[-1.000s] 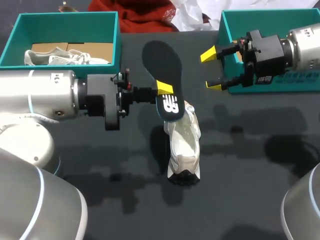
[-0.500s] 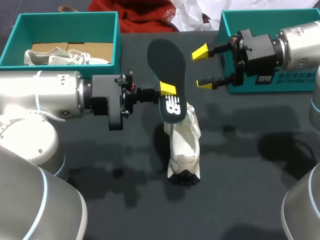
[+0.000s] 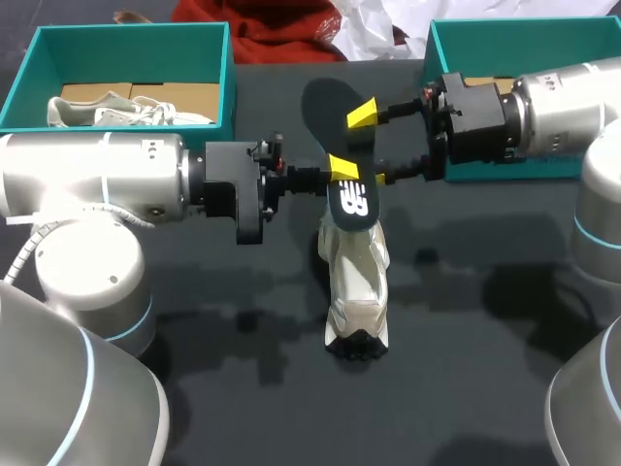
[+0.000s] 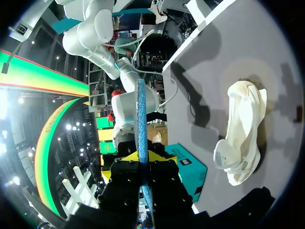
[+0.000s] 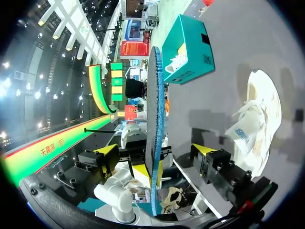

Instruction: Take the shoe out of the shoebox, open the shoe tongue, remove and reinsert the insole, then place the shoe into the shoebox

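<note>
Since a second ago the right hand (image 3: 373,146) has swung in from the right shoebox (image 3: 543,39) to meet the insole (image 3: 328,112). On the tabletop (image 3: 194,388) the white shoe (image 3: 356,277) lies just below. The left hand (image 3: 335,175) pinches the insole near its heel and holds it flat. The right hand's fingers stand spread on either side of its middle, not touching. The insole looks light, thin and bendy, so a gentle pinch across the flat faces should suit.
</note>
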`<state>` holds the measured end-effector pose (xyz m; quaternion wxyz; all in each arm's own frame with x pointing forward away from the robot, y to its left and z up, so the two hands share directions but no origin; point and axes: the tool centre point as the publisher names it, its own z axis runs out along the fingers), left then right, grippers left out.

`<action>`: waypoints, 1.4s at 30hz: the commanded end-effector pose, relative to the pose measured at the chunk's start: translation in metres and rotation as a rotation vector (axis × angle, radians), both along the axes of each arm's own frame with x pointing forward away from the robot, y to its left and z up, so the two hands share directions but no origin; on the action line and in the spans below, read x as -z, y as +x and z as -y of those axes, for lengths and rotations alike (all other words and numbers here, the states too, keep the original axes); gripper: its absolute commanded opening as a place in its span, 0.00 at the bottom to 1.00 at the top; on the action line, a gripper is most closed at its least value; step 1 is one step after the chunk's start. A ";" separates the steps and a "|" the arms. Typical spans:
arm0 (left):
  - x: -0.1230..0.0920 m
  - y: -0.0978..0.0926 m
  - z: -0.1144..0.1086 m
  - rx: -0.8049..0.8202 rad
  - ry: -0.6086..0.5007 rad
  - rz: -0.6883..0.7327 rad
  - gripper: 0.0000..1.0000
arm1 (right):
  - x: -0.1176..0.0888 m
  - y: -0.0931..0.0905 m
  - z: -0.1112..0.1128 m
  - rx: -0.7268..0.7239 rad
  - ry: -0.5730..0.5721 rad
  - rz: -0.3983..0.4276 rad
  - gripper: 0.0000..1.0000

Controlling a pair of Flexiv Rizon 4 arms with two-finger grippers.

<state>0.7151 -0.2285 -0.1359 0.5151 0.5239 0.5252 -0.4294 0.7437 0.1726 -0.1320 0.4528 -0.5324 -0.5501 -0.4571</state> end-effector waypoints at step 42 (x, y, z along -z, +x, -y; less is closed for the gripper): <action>0.014 -0.007 0.010 -0.002 -0.023 -0.005 0.68 | 0.013 -0.002 -0.003 0.019 0.072 -0.027 0.00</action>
